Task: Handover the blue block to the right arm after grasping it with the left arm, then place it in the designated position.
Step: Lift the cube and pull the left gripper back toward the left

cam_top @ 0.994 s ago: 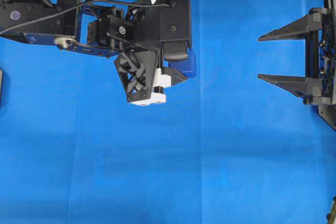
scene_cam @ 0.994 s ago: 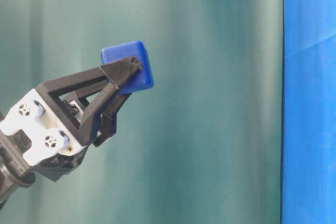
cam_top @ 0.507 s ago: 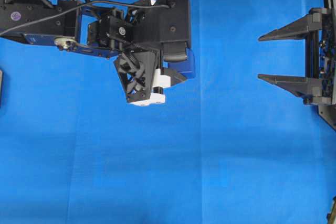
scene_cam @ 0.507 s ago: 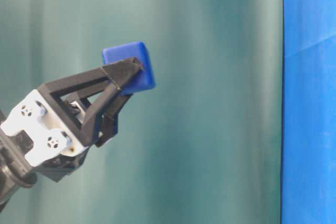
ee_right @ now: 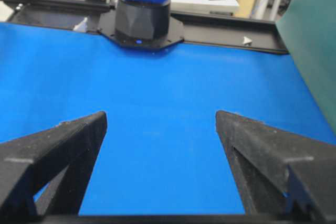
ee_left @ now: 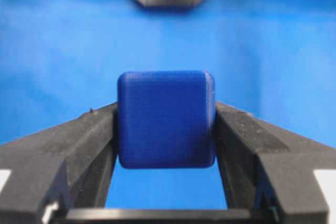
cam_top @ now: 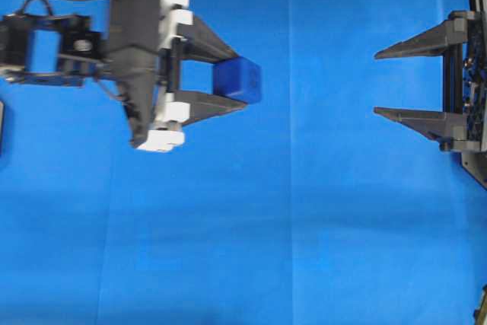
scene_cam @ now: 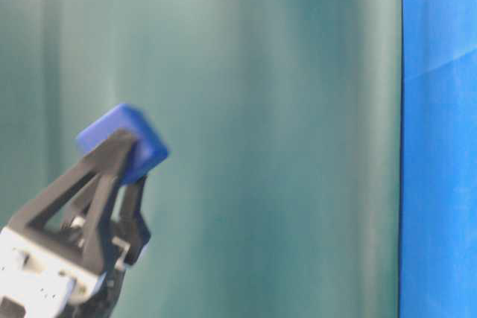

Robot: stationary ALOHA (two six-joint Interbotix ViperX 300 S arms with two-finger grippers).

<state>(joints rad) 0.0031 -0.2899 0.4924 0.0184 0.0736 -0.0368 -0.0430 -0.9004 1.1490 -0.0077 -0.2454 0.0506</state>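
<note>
The left arm (cam_top: 68,55) is smeared with motion blur in the overhead view, and its rear runs off the left edge; at table level only the fingers and part of the white frame show, cut off at the bottom corner. The right gripper (cam_top: 377,84) is cropped by the right edge overhead, so little more than its two fingers can be seen, and the wrist view cuts their bases off. The block (cam_top: 237,80) sits between the tips of the left gripper (cam_top: 237,83), one finger pressed on each of two opposite faces, its far half sticking out past the tips; the left wrist view shows it square-on, clamped from both sides, held off the cloth (cam_top: 304,226). The right gripper's fingers stand wide apart with nothing between them, well apart from the block. Compared with a second ago, the left gripper has turned from pointing downward to lying level, fingers now aimed at the right gripper, and at table level the block sits lower and further left. The right gripper has not moved.
</note>
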